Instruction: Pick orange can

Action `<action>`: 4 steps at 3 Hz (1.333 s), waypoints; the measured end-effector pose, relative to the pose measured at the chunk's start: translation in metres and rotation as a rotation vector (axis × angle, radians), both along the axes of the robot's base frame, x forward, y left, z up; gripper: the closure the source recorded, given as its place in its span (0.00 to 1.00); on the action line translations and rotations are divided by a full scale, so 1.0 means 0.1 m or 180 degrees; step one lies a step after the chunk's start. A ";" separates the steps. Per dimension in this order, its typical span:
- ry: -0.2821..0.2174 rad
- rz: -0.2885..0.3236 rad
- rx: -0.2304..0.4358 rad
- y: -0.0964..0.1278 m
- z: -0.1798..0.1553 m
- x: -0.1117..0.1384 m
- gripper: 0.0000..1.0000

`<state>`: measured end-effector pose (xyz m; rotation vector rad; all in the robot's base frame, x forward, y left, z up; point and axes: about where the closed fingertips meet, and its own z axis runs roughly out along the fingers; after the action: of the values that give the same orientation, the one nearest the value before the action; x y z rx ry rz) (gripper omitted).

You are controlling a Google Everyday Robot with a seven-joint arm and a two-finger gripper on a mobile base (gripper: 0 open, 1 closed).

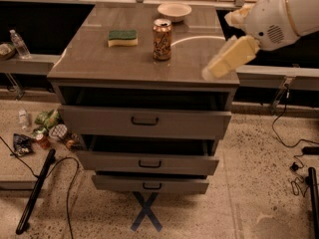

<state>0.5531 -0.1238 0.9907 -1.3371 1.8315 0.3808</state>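
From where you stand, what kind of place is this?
Probably a robot test lab: a grey three-drawer cabinet stands by a blue tape X on the floor, loose black cables lie around, and the gripper hovers over the cabinet's right edge.

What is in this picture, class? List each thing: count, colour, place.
cabinet: one, grey, three drawers partly open
orange can: one, orange-brown, upright on cabinet top
sponge: one, green on yellow, left of can
bowl: one, pale, back of top
water bottle: one, clear, left ledge
litter: several, mixed, floor left
tape cross: one, blue, floor in front
cables: several, black, floor right
arm: one, white, upper right
gripper: one, pale yellow, over top's right edge, apart from can
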 end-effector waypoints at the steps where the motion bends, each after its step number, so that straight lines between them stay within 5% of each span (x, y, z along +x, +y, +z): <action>1: -0.0027 -0.0253 0.0630 0.32 0.09 0.30 0.00; 2: -0.0192 -0.0429 0.0737 0.29 0.23 0.46 0.00; 3: -0.0154 -0.0469 0.0802 0.35 0.09 0.48 0.00; 4: -0.0143 -0.0735 0.0929 0.37 -0.33 0.74 0.00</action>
<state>0.6270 -0.0871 0.9578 -0.9190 1.7900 0.4696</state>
